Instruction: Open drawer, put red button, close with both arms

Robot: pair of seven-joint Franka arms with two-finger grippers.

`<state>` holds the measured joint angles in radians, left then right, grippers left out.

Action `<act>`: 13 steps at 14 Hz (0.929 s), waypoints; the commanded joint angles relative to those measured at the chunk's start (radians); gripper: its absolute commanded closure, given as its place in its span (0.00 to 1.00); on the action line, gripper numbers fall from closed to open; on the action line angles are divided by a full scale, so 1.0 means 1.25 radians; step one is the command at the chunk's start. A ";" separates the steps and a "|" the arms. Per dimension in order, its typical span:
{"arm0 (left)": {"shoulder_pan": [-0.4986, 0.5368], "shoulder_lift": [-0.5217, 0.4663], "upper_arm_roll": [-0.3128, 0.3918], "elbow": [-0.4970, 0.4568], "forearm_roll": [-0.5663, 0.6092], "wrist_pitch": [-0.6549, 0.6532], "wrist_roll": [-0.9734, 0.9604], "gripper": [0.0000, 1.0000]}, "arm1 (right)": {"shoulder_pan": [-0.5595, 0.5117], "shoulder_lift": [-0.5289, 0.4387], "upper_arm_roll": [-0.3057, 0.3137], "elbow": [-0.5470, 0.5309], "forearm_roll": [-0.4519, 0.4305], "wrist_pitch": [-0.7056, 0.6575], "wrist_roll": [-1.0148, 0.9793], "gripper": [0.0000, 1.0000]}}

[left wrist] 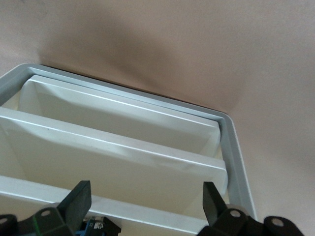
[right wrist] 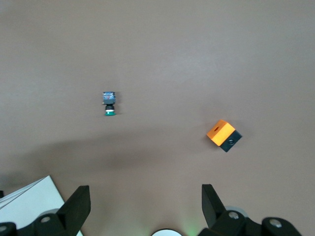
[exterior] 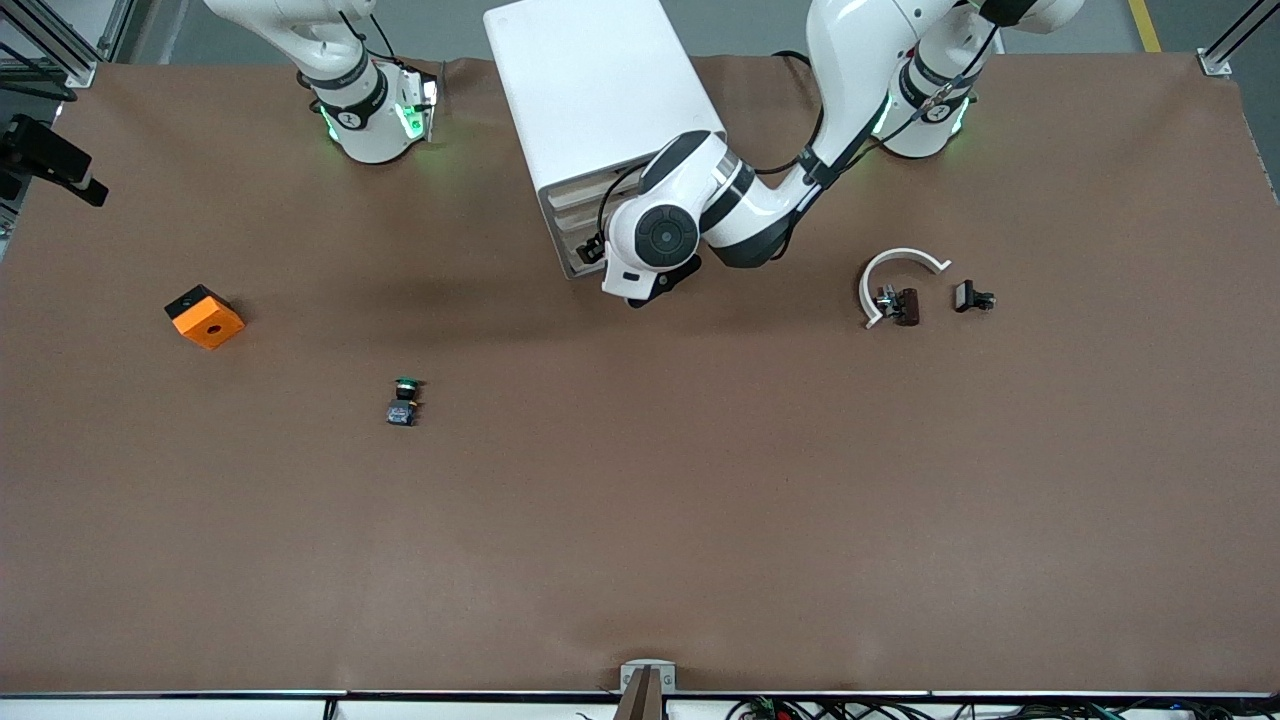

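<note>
Surface (exterior: 700, 500): brown, carrying all items; clock positions are read on the front view from its centre. White drawer cabinet (exterior: 590, 80): set at 12 o'clock between the two arm bases, its drawer fronts (left wrist: 123, 162) seated within the grey frame. Left arm (exterior: 700, 205): bent across to the cabinet's front. Left tool (left wrist: 145, 191): held just before the drawer fronts, its fingers (left wrist: 78, 201) spread wide, nothing between them. Right arm (exterior: 350, 90): only its base is shown at 11 o'clock. Right tool (right wrist: 145, 194): held high over the surface, spread apart and empty. Red button (exterior: 905, 305): laid on the surface between 2 and 3 o'clock, toward the left arm's end, within the curve of a white arc-shaped piece (exterior: 895, 258). Small black part (exterior: 970, 297): just beside it at its 3 o'clock. Green button (exterior: 404, 400): laid on its side between 8 and 9 o'clock. Orange block (exterior: 204, 317): placed at 9 o'clock, toward the right arm's end.
</note>
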<state>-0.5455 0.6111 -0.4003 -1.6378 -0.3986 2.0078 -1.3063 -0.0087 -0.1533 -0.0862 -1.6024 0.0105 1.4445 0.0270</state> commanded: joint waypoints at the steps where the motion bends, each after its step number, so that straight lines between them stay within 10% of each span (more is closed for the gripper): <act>1: 0.008 0.007 0.016 0.051 0.000 -0.016 -0.014 0.00 | -0.004 -0.009 0.022 0.003 -0.032 -0.001 0.004 0.00; 13: 0.245 -0.094 0.077 0.138 0.055 -0.120 0.193 0.00 | -0.007 -0.009 0.022 0.020 -0.034 -0.003 0.016 0.00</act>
<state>-0.2755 0.5480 -0.3001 -1.4504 -0.3481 1.9245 -1.1327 -0.0090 -0.1544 -0.0671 -1.5804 -0.0241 1.4447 0.0317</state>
